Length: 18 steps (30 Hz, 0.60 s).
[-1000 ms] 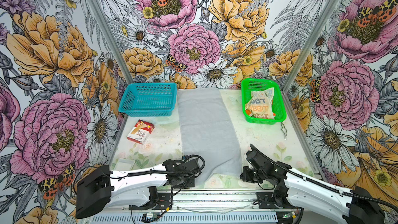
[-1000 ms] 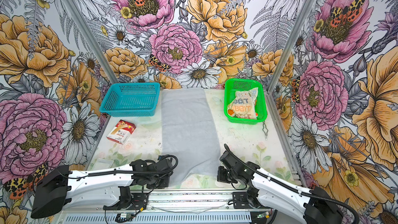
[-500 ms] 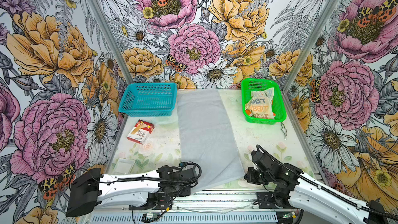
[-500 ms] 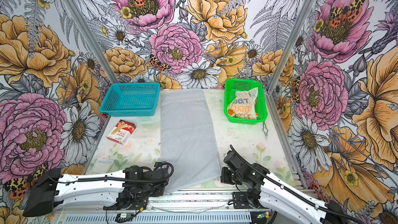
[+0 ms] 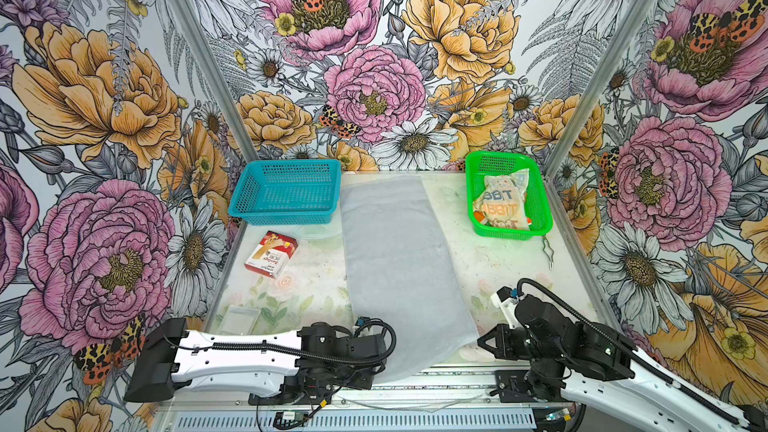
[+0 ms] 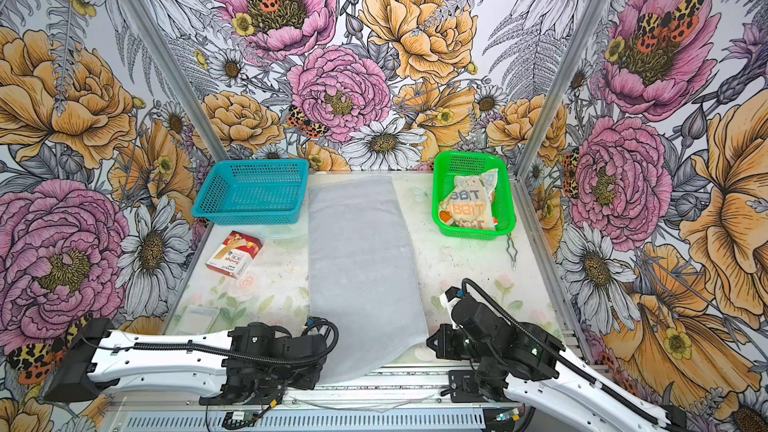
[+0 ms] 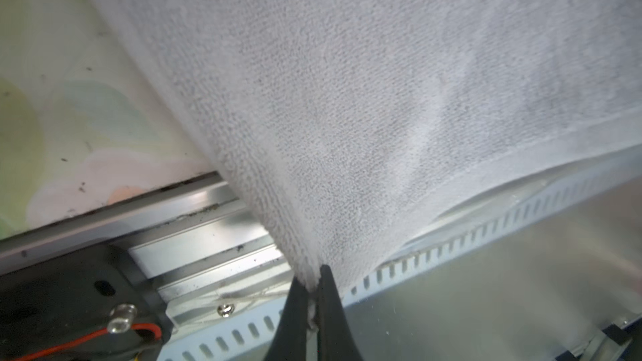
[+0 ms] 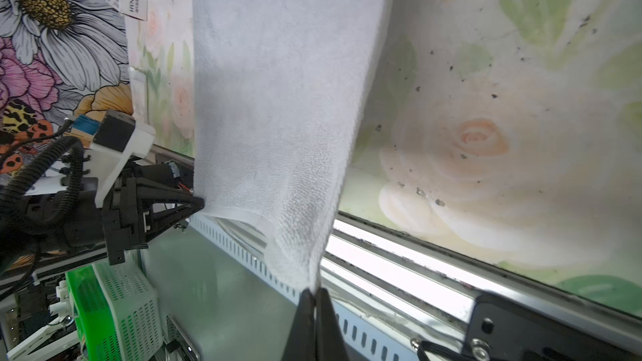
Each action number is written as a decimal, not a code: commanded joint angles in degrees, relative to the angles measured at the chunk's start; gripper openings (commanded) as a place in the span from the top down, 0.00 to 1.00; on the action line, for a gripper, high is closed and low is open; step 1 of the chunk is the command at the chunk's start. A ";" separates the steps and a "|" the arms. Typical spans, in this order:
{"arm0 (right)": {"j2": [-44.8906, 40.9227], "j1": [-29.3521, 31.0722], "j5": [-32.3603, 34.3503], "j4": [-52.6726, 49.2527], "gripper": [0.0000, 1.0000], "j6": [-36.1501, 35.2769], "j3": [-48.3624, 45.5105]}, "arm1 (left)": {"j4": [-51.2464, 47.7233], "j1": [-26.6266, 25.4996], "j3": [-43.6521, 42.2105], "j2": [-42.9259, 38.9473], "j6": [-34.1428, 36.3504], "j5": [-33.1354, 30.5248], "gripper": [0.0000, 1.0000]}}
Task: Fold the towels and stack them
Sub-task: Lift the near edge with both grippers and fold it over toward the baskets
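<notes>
Because a cloth must lie flat before it is folded, the desk [image 5: 490,259] carries the big grey towel [image 5: 395,251] stretched long down its middle, near end past the front edge. The green basket [image 5: 513,234] holds the cream towel [image 5: 500,201] out of the way. The left gripper [image 7: 311,281] and the right gripper [image 8: 314,293] each pinch one near corner tight, so it lies smooth.

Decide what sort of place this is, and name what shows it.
Probably a robot test booth: a left arm and a right arm stand at a metal rail along the table's front, flower-printed panels wall it in, and a grey towel lies stretched out.
</notes>
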 commanded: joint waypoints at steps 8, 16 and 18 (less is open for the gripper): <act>-2.47 5.03 5.80 -3.94 1.00 1.58 9.06 | -16.14 -8.81 14.95 -1.43 -8.30 -12.58 1.00; 15.38 -2.68 9.69 2.84 1.00 -11.96 13.18 | -15.04 13.01 18.25 -1.69 7.92 -16.79 1.00; 20.28 -9.35 6.74 9.49 1.00 -17.08 13.01 | -13.38 20.64 18.47 -0.86 14.48 -14.91 1.00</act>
